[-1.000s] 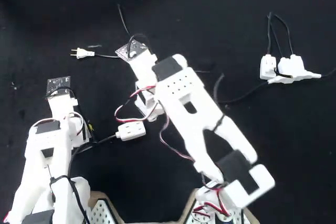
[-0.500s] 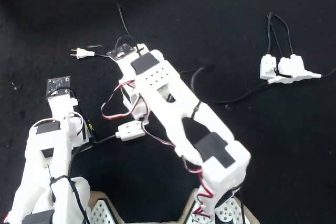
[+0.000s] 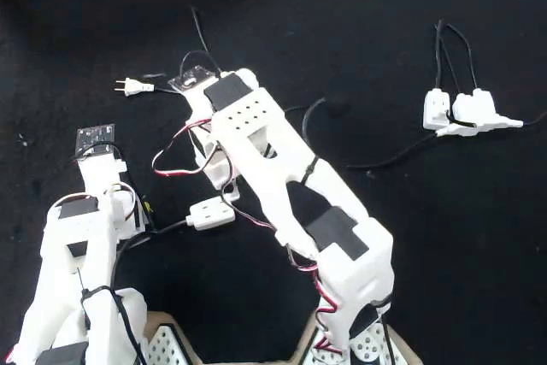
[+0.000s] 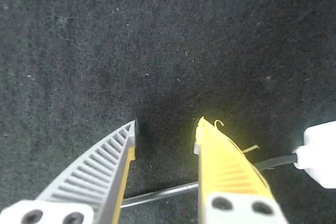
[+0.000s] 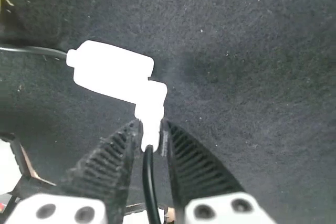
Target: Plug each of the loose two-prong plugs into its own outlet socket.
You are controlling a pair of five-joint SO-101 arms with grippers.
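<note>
My right gripper is shut on a white two-prong plug by its cord end. The plug's body rests against the side of a white outlet socket; its prongs are hidden. From above, that socket lies just short of the right gripper at mid-table. My left gripper hangs open over the black cloth, above the socket's thin black cable. A white block shows at the picture's edge. A loose white plug with bare prongs lies at the far left.
At the far right, two white outlet sockets sit together with a plug in one, cords running back. The left arm stands at the near left. A black cable crosses the cloth right of the right arm.
The right arm has swung left and folded down over the middle socket, bringing its gripper to it. The left arm and the socket have stayed put.
</note>
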